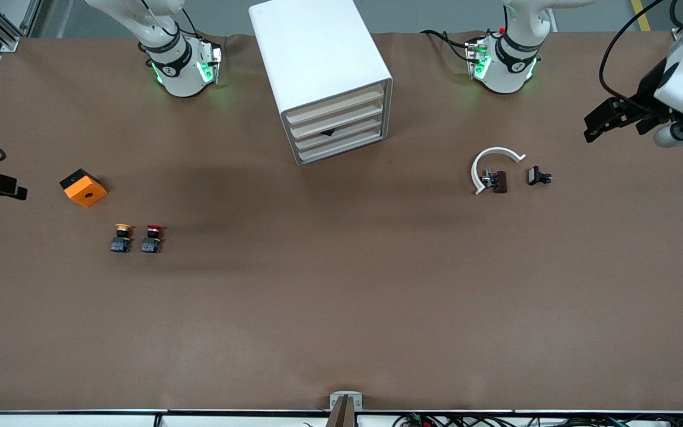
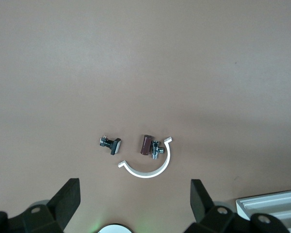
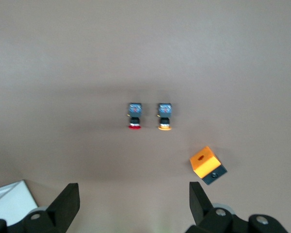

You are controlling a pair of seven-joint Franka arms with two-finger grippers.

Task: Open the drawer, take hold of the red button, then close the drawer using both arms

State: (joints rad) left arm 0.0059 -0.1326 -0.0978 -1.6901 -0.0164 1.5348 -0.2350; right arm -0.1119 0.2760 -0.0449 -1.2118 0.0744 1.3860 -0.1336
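The white cabinet [image 1: 324, 65] stands at the robots' edge of the table, midway between the arms. All its beige drawer fronts [image 1: 338, 126] are pushed in, and I cannot tell which is the task's drawer. The red-capped button [image 1: 153, 237] [image 3: 134, 117] lies toward the right arm's end, beside a yellow-capped one [image 1: 121, 237] [image 3: 164, 117]. My right gripper [image 1: 12, 188] [image 3: 134, 201] hovers at that end, open and empty. At the other end my left gripper [image 1: 595, 126] [image 2: 135, 199] hangs open and empty over bare table.
An orange cube with a hole [image 1: 83, 187] [image 3: 208, 165] sits between the right gripper and the buttons. A white half-ring clamp [image 1: 492, 166] [image 2: 148, 167], a brown part [image 2: 145, 144] and a small black part [image 1: 537, 176] [image 2: 111, 144] lie toward the left arm's end.
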